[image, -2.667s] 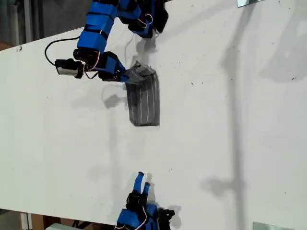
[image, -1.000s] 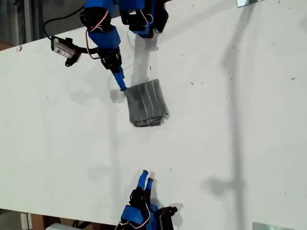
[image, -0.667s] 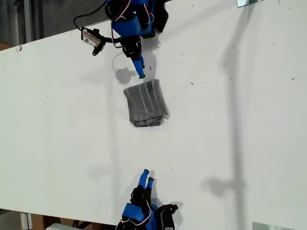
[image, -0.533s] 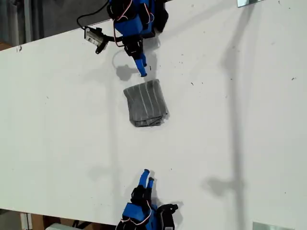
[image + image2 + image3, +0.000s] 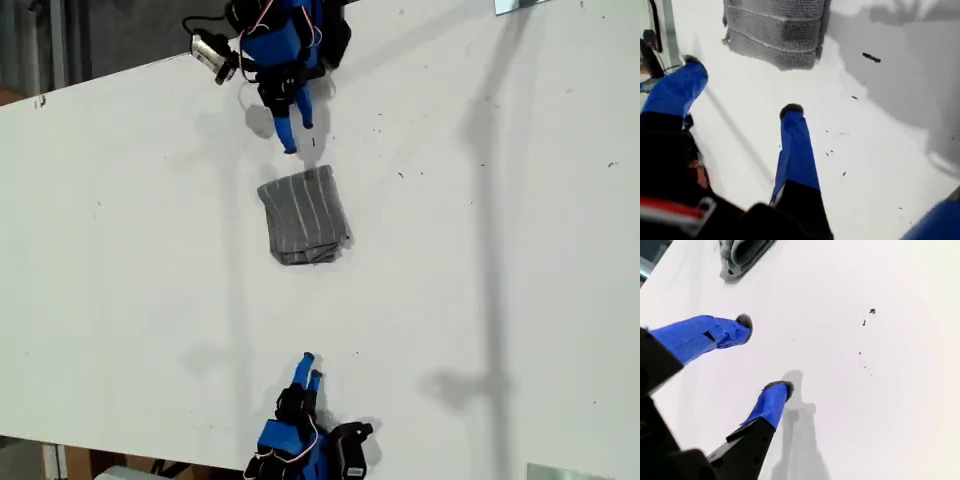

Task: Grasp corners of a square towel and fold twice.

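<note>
Towel [image 5: 303, 216] lies folded small on the table [image 5: 500, 300], so both claws can idle. From it, my first gripper [image 5: 296, 135] sits at twelve o'clock in the exterior view, my second gripper [image 5: 310, 366] at six, both spread open, empty.

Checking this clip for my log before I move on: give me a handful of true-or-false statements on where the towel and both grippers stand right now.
1. The dark grey white-striped cloth towel lies folded into a compact bundle on the white table. True.
2. My first gripper is shut on the towel. False: its jaws are open and hold nothing; the towel lies ahead of them.
3. My second gripper is open and apart from the towel. True.
4. The towel hangs over the table's edge. False: it lies wholly on the tabletop, well inside the edges.
</note>
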Controlling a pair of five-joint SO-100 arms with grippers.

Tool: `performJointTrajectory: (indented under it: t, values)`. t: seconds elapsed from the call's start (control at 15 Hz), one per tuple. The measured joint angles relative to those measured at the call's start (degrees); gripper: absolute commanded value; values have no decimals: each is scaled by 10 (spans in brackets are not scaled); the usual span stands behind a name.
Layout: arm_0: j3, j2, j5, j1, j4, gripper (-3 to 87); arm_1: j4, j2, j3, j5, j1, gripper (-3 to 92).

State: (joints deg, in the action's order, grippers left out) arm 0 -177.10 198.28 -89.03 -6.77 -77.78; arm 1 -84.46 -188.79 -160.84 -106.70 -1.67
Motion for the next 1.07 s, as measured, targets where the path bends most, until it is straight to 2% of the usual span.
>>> performJointTrajectory:
  t: [0.2, 0.4, 0.73, 1.07]
  values:
    - [-8, 0, 27, 0, 13, 214, -7, 0, 0, -1, -32, 291]
    - [-10, 0, 157, 1, 19, 205, -7, 0, 0, -1, -24, 291]
    - [-11, 0, 271, 2, 20, 192, -7, 0, 0, -1, -24, 291]
    - [-11, 0, 281, 2, 20, 192, -7, 0, 0, -1, -24, 291]
